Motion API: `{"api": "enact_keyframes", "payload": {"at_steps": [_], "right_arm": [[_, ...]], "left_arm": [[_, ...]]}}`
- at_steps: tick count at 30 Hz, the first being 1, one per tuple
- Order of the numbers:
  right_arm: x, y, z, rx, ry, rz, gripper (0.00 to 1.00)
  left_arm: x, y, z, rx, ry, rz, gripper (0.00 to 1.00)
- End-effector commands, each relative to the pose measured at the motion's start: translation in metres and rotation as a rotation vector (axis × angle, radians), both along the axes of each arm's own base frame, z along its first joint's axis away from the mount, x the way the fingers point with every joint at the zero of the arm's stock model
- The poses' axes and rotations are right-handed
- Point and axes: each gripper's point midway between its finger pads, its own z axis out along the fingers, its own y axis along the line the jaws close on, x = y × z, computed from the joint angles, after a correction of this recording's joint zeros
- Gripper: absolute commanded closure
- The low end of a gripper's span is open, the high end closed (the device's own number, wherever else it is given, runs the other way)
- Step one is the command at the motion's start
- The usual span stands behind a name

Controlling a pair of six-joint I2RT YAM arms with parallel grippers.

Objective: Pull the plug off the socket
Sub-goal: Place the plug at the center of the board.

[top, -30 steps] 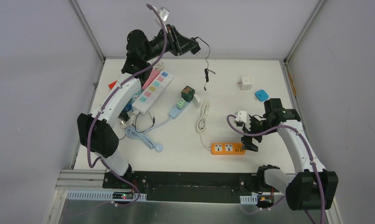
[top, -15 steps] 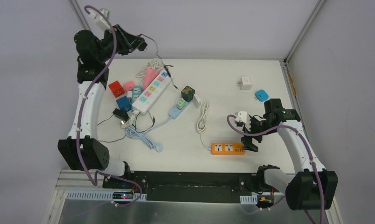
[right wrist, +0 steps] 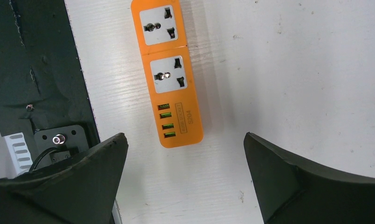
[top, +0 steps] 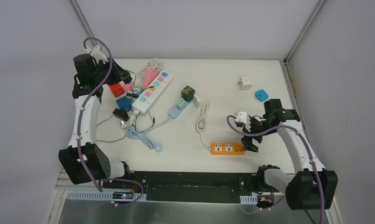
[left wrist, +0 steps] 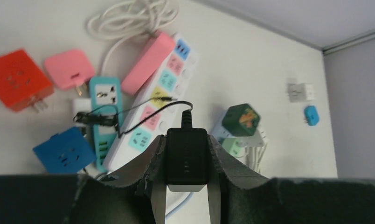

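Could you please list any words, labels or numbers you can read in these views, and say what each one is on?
No text can be quoted with confidence.
Orange power strip: a small printed marking beside its USB ports, too small to read reliably.
Black plug: faint marks on its face, not legible.
White power strip: coloured sockets, no readable lettering.

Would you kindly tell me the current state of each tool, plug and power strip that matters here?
Left tool, shut on the black plug.
Black plug, gripped, in no socket.
Right tool, open, above the orange power strip.
Orange power strip, flat on the table, both sockets empty.
White power strip, flat, no plug in the sockets that show.
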Motion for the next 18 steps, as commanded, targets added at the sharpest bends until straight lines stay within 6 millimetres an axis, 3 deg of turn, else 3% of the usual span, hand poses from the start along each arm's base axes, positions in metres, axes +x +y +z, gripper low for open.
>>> {"api": "enact_keyframes", "payload": {"at_steps": [1,6,10,14,18], "right_arm": [[-0.002,0.005,0.003,0.036,-0.01,0.017,0.0],[-0.002,0.004,0.002,0.031,-0.006,0.018,0.0],[-0.001,0.004,0.002,0.03,-0.006,0.017,0.0],[-0.002,0.004,0.002,0.033,-0.003,0.02,0.0],[-0.004,0.005,0.002,0.036,0.0,0.029,0.0]], "left_arm": [[0.009,0.029,-0.072,0.073,0.165,0.109,1.0],[0.01,0.032,-0.111,0.099,0.275,0.089,1.0],[0.003,0.046,-0.143,0.169,0.376,0.132,0.99],[-0.005,0.046,-0.174,0.287,0.524,0.111,0.93],[-0.015,0.045,-0.196,0.421,0.63,0.087,0.8]]}}
